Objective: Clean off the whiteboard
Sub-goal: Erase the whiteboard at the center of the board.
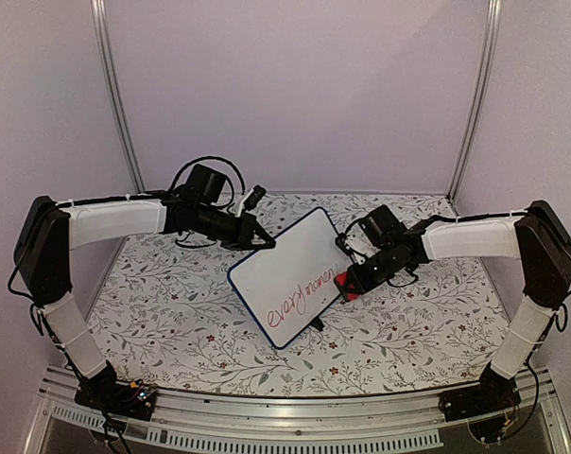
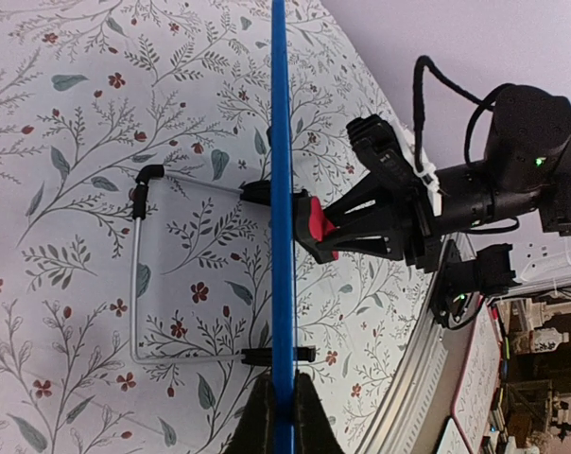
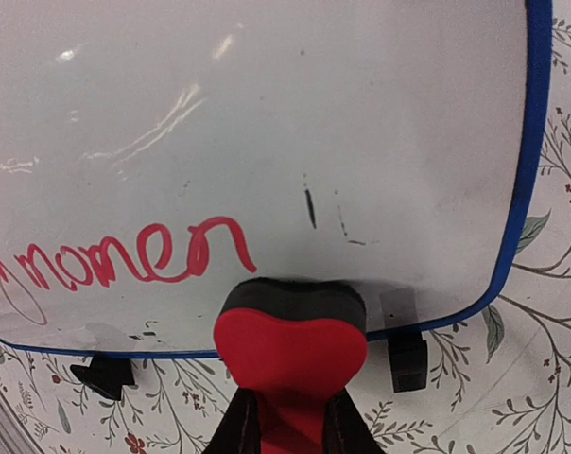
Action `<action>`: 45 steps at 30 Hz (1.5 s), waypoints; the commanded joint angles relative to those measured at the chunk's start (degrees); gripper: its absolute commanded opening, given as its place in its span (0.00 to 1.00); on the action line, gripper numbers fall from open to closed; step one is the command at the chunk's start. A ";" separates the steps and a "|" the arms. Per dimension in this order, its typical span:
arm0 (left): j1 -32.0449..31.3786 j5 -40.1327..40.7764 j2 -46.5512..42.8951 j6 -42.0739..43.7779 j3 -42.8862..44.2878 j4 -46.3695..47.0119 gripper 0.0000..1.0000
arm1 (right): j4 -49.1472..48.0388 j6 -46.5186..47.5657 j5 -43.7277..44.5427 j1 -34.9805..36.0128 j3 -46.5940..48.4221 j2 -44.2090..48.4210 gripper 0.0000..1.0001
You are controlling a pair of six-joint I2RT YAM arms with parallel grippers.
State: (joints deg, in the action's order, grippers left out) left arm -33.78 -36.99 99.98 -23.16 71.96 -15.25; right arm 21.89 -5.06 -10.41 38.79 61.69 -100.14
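Note:
The whiteboard stands tilted in the middle of the table, blue-framed, with red handwriting along its lower right side. My left gripper is shut on the board's upper left edge; in the left wrist view the blue frame runs edge-on between the fingertips of the left gripper. My right gripper is shut on a red eraser, whose black pad presses the whiteboard near its lower edge, just right of the red writing. Faint dark marks remain above the eraser.
A floral cloth covers the table. A bent wire stand props the board from behind, and black feet clip its lower edge. A metal rail runs along the near edge, with walls close on three sides.

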 commanded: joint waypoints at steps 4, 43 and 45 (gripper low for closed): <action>-1.76 -4.29 -0.48 3.10 0.51 -0.33 0.00 | 3.43 1.85 -0.65 1.90 -0.52 -0.98 0.03; -1.77 -4.49 -0.25 3.17 0.55 -0.33 0.00 | 4.49 2.75 0.06 2.75 2.99 -1.98 0.03; -1.69 -4.37 -0.27 3.17 0.50 -0.36 0.00 | 4.47 2.53 0.13 2.87 1.96 -1.57 0.02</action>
State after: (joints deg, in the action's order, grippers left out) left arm -33.78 -36.82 99.98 -22.74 71.96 -15.27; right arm 25.41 -2.11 -9.87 40.60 66.83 -101.43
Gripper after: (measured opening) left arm 0.025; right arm 0.177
